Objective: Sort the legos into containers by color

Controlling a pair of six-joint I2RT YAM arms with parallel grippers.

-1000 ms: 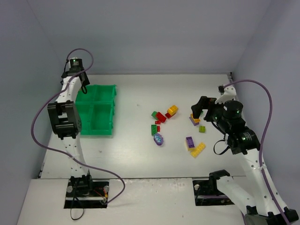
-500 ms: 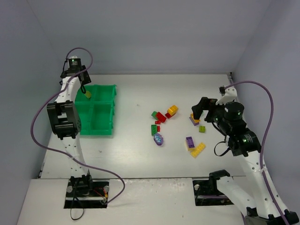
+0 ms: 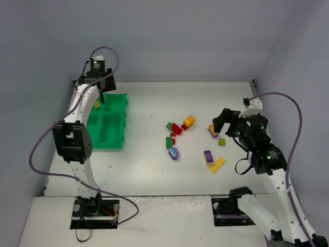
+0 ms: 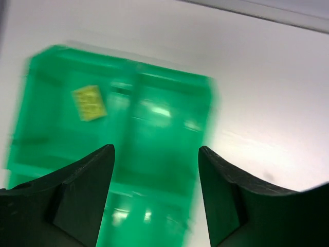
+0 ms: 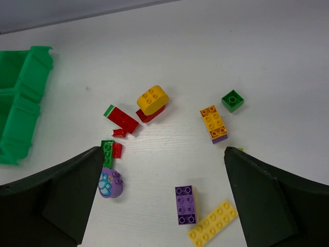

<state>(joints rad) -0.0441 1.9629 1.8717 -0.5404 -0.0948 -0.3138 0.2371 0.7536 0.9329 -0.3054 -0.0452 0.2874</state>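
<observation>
Left claw: released and empty, above the far side of the tray.
Right claw: released and empty, over the right part of the loose bricks.
Tray edge: close to the table's left wall.
In tray: one yellow brick, far-left compartment.
Open room: bare table between the tray's right rim and the nearest bricks, well apart.
Loose purple: two, an oval piece and a purple brick.
Loose yellow-topped: three, a rounded brick, a stacked brick and a long plate.
Red and green cluster: count unclear.
</observation>
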